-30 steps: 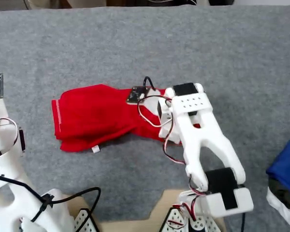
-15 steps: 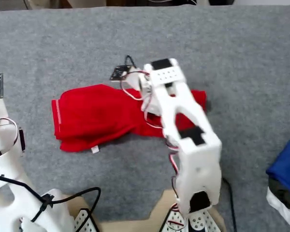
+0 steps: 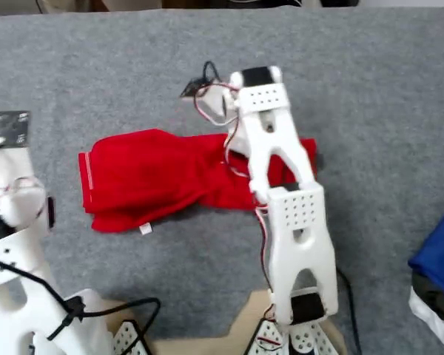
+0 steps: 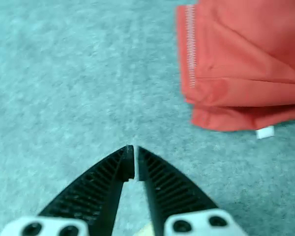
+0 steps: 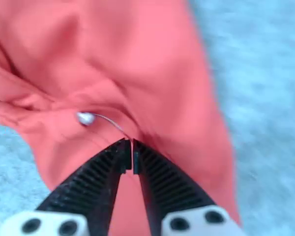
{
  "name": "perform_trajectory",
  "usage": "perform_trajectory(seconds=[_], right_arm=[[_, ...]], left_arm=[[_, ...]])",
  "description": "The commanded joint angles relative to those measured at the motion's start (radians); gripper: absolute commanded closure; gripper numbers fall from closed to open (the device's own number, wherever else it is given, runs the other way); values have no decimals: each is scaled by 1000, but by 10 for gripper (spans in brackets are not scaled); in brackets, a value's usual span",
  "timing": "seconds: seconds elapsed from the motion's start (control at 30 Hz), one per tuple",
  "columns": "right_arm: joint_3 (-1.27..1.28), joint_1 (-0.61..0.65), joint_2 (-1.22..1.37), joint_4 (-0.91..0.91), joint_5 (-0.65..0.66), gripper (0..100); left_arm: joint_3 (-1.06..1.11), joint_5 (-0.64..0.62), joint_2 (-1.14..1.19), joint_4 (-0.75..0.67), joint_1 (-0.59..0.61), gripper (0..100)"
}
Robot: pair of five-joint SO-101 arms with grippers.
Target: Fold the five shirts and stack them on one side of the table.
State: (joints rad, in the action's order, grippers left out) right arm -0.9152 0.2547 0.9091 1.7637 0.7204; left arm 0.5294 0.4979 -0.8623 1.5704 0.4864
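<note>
Right gripper (image 5: pixel 132 147) has its jaws pressed together with nothing in them, tips just over the red shirt (image 5: pixel 113 59), which lies rumpled and half-folded under it, little white tag (image 3: pixel 146 228) poking out along one edge. Left gripper (image 4: pixel 132 151) is closed too, over bare grey mat (image 3: pixel 355 89), shirt hem just ahead of it. Well off past the right arm sits a pile of clothes (image 3: pixel 435 262), blue on top

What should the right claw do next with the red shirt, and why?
Probably open the right claw and lower it onto the shirt. Its jaws are shut over the red fabric, apparently gripping nothing, and that end of the shirt lies bunched, not yet folded flat.
</note>
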Motion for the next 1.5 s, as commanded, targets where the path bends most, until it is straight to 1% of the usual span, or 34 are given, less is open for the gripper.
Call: perform_trajectory(seconds=[0.0,0.07,0.17,0.27,0.4,0.6,0.73,0.8,0.9,1.07,1.3,1.4,1.47], right_arm=[[-68,-38,-150,23,-8,973],[-51,-39,-229,23,-29,973],[-24,-42,-332,21,-81,973],[7,-62,-369,6,-133,973],[62,-88,-366,-72,-196,973],[136,-93,-363,-161,-203,974],[177,-94,-363,-216,-203,974],[200,-94,-363,-247,-203,974],[236,-94,-363,-292,-203,975],[289,-94,-363,-345,-196,975],[360,-96,-363,-445,-193,975],[357,-97,-363,-451,-193,975],[357,-117,-363,-453,-193,975]], left_arm=[[-9,-158,42,-55,-75,836],[-20,-255,122,-101,-94,775],[-61,-339,302,-144,-114,763],[-157,-367,519,-150,-140,760],[-361,-373,789,-143,-150,756],[-681,-374,1109,-29,-153,756],[-845,-442,1290,34,-164,755],[-911,-471,1368,72,-186,737],[-1003,-534,1475,124,-212,712],[-1108,-612,1613,138,-206,711],[-1117,-618,1682,144,-152,712],[-1115,-612,1687,166,-153,751],[-1114,-612,1687,167,-155,809]])
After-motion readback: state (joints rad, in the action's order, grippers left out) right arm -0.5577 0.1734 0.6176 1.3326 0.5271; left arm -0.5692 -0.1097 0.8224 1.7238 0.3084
